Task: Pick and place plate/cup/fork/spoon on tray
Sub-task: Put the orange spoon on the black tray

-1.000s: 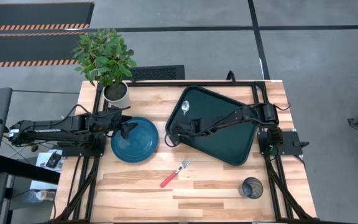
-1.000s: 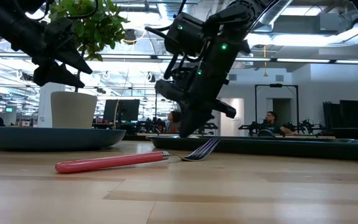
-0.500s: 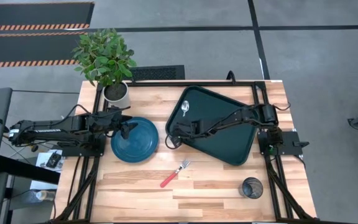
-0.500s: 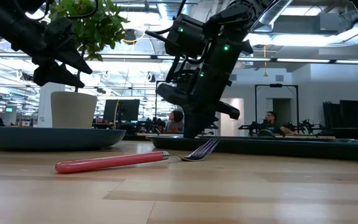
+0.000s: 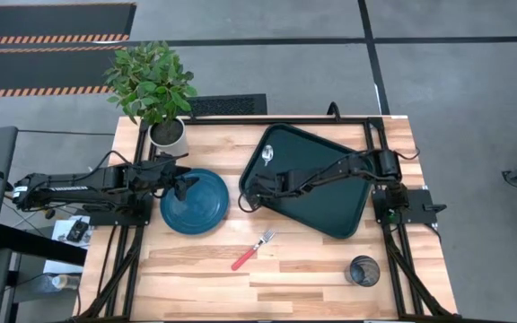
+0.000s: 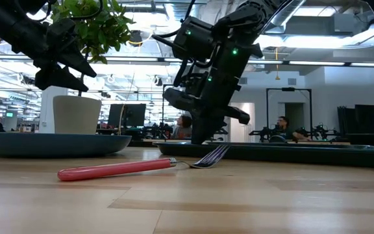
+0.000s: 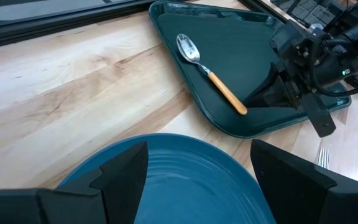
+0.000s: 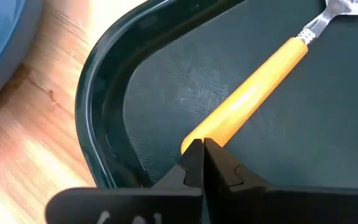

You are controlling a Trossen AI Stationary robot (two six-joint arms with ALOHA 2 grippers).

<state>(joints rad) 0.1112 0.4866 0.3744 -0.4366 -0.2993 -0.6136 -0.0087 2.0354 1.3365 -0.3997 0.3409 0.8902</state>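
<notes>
1. The right gripper (image 8: 199,155) sits low over the near-left corner of the big dark green-black rectangular tray (image 5: 323,205). Its fingers are pressed together with basically no gap, tips right at the end of the spoon's handle. Nothing is pinched between them as far as I can see.
2. The small spoon with the orange-yellow plastic handle and silver bowl (image 7: 209,73) is lying flat inside the tray, bowl toward the far corner, handle pointing at the right gripper.
3. The left gripper (image 7: 197,180) hovers over the round dark teal-blue plate with the raised rim (image 5: 194,201). Its fingers are spread wide, plate showing in the gap, not touching anything that I can make out.
4. The plate is on the wooden table (image 5: 303,269), left of the tray and just beside it.
5. The little fork with the red plastic handle and silver tines (image 5: 252,250) is on bare wood in front of plate and tray, touching neither.
6. The small dark grey see-through tumbler (image 5: 363,270) stands near the front right edge, well apart from the rest.
</notes>
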